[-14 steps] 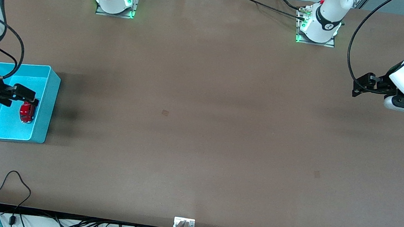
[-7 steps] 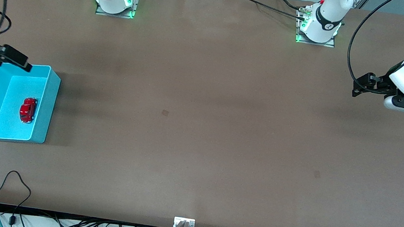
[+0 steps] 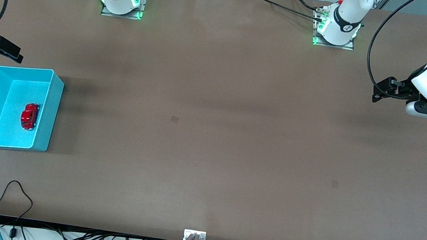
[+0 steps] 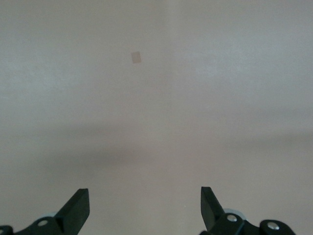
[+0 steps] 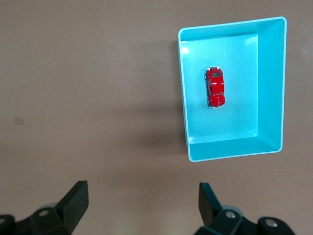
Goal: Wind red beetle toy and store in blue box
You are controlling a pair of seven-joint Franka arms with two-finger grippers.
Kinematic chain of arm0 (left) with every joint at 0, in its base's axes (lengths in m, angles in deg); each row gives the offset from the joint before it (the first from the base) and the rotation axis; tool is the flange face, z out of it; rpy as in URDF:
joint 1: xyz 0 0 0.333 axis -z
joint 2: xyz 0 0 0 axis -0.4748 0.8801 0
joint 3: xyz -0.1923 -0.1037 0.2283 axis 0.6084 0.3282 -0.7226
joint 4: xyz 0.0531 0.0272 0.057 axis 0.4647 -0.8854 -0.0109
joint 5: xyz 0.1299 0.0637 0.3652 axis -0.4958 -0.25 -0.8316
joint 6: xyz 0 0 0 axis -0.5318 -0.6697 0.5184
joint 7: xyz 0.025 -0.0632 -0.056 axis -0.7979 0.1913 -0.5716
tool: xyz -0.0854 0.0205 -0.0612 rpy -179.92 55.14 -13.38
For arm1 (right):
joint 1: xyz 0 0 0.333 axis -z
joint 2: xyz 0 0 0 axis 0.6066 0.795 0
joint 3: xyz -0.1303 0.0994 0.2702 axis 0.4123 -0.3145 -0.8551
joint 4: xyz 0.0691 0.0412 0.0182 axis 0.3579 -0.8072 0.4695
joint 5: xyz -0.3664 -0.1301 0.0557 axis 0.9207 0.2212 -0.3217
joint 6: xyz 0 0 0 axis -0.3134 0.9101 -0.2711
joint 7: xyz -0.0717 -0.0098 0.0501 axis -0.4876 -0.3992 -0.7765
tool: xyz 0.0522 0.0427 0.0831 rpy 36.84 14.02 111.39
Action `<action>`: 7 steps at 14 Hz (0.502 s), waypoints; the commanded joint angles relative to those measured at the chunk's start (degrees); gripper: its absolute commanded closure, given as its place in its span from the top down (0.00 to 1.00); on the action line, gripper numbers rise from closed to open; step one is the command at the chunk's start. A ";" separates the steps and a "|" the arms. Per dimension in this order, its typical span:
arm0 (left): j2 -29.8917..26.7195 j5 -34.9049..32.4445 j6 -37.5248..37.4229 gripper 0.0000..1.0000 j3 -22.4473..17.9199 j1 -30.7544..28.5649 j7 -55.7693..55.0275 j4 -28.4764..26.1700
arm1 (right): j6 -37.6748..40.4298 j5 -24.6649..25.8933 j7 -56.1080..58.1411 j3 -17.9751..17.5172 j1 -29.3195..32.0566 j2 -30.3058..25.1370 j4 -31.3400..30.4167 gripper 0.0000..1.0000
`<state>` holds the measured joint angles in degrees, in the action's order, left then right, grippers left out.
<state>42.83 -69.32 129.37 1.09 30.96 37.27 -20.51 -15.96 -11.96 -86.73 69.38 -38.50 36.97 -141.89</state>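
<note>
The red beetle toy [image 3: 29,116] lies on the floor of the blue box [image 3: 49,116], at the right arm's end of the table. In the right wrist view the toy [image 5: 214,87] rests free inside the box [image 5: 270,83], touched by nothing. My right gripper [image 3: 15,55] hangs open and empty over bare table beside the box's wall farthest from the front camera; its fingers [image 5: 73,200] stand wide apart. My left gripper [image 3: 375,95] waits open and empty over the left arm's end of the table, its fingers [image 4: 76,208] spread over bare tabletop.
A small dark patch [image 3: 174,119] marks the middle of the table, and another patch [image 3: 334,184] lies toward the left arm's end. A black cable loop [image 3: 17,191] lies near the front edge. The arm bases [image 3: 122,0] stand along the edge farthest from the front camera.
My right gripper has lifted out of the box and drawn back toward the robots' edge, leaving the red toy lying inside. The left arm has not moved.
</note>
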 commanded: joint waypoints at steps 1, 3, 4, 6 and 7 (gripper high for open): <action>-0.68 0.35 -0.82 1.00 0.21 -0.16 0.38 0.15 | -1.26 0.11 0.83 -0.11 -0.16 -3.80 -4.49 1.00; -0.68 0.35 -0.82 1.00 0.21 -0.16 0.38 0.15 | -2.67 0.02 0.83 -0.02 -0.08 -6.34 -7.39 1.00; -0.68 0.26 -0.82 1.00 0.29 -0.07 0.38 0.15 | -2.85 0.11 0.74 -0.02 -0.08 -7.48 -8.97 1.00; -0.59 0.26 -0.82 1.00 0.29 -0.07 0.38 0.15 | -5.38 0.11 0.74 0.06 -0.08 -10.20 -12.83 1.00; -0.59 0.26 -0.82 1.00 0.29 -0.07 0.38 0.15 | -6.01 0.11 0.74 0.06 -0.08 -11.00 -13.63 1.00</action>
<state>42.83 -69.32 129.35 1.17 30.96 37.27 -20.51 -19.20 -11.97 -86.59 69.39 -38.50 30.15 -150.49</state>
